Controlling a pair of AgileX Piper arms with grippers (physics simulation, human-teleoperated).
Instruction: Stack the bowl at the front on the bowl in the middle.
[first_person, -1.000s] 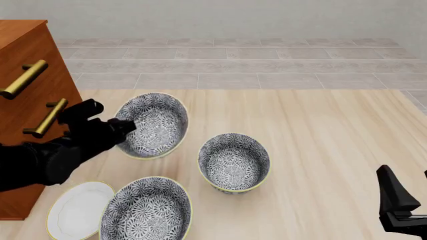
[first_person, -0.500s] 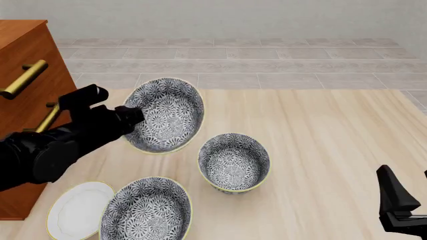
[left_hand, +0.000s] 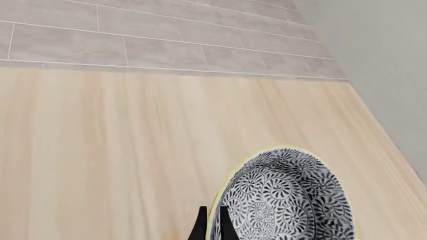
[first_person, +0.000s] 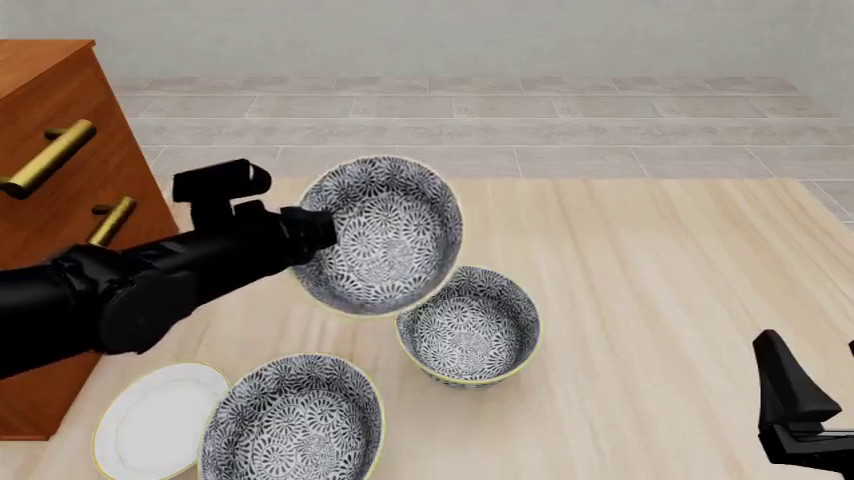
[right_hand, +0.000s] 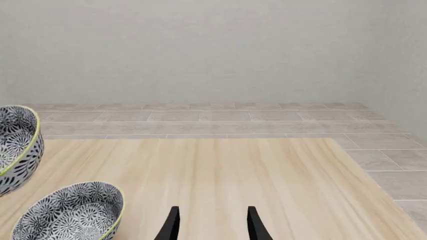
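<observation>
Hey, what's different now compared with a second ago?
The left end effector, shut on a bowl by its rim, has carried it up and rightward, tilted, toward the bowl standing mid-table. That bowl, the nearest bowl, the white plate and the right end effector stayed put.

The left gripper (first_person: 318, 232) looked matt black plastic, the bowl (first_person: 380, 235) it pinched glossy glazed ceramic, the table (first_person: 641, 260) beneath smooth pale wood.
</observation>
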